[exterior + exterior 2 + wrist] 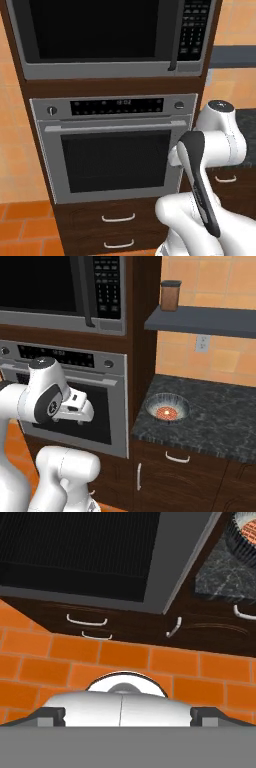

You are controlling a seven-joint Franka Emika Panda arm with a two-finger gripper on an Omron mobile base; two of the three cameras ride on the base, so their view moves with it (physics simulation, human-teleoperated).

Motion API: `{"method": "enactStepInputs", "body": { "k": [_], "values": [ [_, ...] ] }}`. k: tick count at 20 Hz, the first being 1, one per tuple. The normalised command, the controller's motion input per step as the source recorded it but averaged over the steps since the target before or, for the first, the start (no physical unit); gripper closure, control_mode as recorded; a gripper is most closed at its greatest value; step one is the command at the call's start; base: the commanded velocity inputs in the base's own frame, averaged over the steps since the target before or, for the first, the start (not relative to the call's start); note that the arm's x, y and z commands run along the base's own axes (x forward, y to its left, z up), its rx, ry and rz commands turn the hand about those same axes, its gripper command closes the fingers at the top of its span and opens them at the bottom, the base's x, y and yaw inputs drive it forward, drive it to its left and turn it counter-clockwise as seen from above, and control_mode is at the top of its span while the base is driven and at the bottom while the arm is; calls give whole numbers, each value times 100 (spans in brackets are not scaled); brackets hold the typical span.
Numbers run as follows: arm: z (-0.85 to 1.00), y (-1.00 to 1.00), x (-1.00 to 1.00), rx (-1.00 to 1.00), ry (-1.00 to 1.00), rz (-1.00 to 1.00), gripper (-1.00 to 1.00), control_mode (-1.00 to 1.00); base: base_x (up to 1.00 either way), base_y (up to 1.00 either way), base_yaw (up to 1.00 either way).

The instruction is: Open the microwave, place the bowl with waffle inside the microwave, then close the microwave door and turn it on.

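Grey ribbed bowl [167, 407] on the dark counter [220, 421] holds the reddish waffle [167, 412]; claw [127, 716] spread wide.

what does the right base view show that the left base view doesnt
Right base view alone: the bowl with the waffle on the dark counter, a jar on the shelf, a wall outlet. Left base view alone: the two drawers under the oven. Both: the shut microwave, the oven, the arm.

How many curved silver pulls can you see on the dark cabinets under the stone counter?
2: a horizontal pull on the drawer just below the counter, and a vertical pull on the cabinet door lower down, near the oven. More may lie beyond the frame.
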Motion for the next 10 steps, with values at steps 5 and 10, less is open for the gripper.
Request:
{"method": "enactStepInputs", "body": {
  "k": [5,10],
  "values": [
    [0,0,0,0,0,0,-100,100,-12,-51,27],
    [0,-1,-1,0,-3,2,-100,-100,-9,-31,19]
  ]
}}
